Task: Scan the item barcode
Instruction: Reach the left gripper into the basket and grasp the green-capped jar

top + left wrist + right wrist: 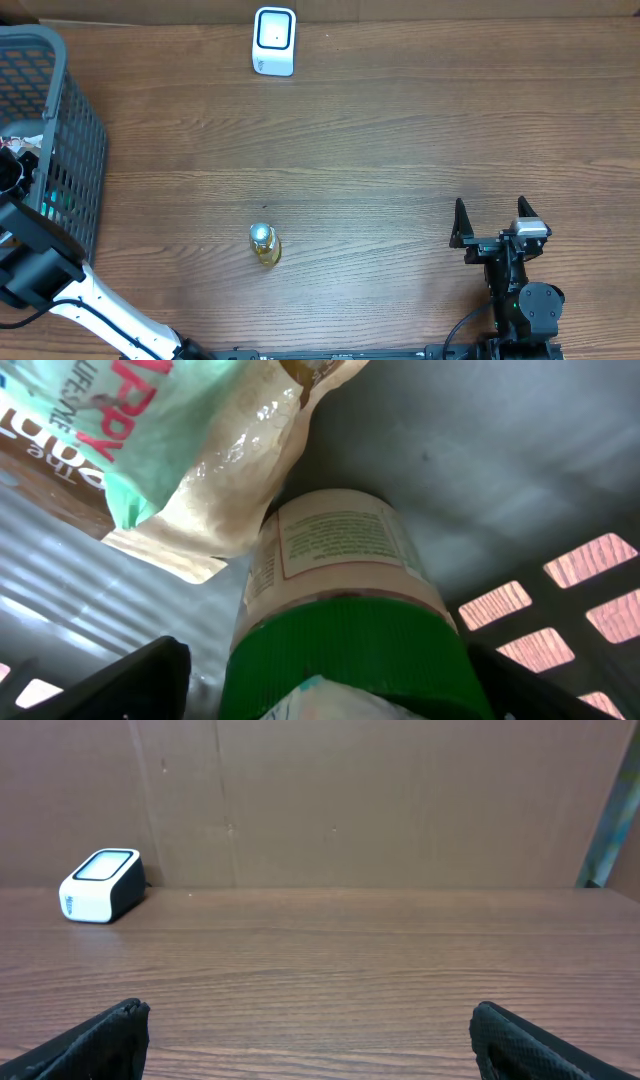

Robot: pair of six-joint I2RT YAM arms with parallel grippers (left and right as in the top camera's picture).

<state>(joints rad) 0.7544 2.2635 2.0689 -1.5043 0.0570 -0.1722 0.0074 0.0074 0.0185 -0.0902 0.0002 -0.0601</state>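
Jar (340, 550) in the basket (70, 130), my left tool (320, 685) straddling its green lid (340, 645).
It lies against a crinkled bag (230, 470); my left tool is spread wide either side of the lid, not clamped. My right tool (490, 210) hangs released over the bench (400, 130), scanner (274, 40) at the far edge.

We're looking at a mock shop checkout, staged rather than a real store. A white barcode scanner (274, 41) sits far across the wood-grain tabletop (400, 130). On the left, a grey shopping basket (80, 130) holds a printed pouch (150, 440) and a green-lidded jar (340, 560). A plain cardboard wall (400, 800) closes off the back.
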